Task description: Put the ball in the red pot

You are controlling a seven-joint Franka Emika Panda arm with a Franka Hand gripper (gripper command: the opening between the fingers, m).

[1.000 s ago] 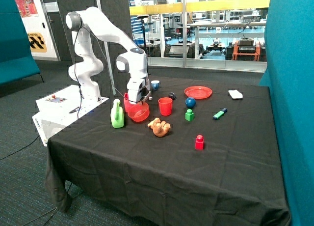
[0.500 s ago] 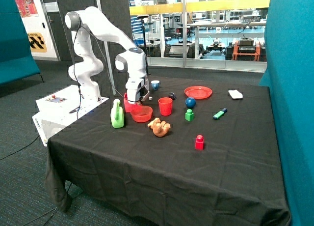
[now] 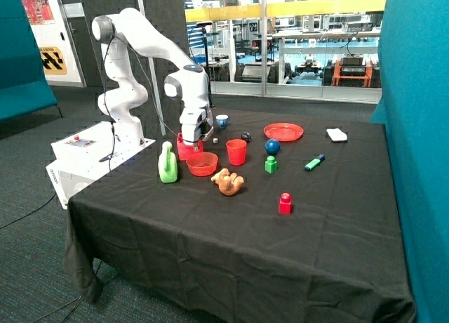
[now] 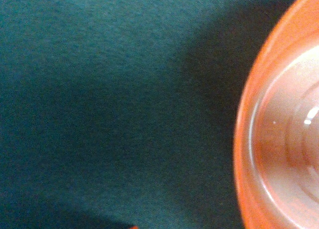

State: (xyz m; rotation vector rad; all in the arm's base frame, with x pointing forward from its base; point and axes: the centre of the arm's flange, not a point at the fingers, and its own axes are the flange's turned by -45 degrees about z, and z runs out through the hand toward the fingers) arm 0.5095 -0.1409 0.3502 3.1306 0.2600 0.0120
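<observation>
The hand [image 3: 194, 136] hangs right above the red pot [image 3: 186, 149]. The ball [image 3: 272, 146] sits well away from the hand, past the red cup [image 3: 236, 152].

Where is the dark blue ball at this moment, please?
In the outside view, the ball rests on the black table, just behind the green block, between the red cup and the red plate, far from the gripper.

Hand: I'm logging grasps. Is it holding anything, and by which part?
Cannot be told. The hand hangs by the red square plastic pot; the dark blue glossy ball lies on the black cloth, unheld.
</observation>
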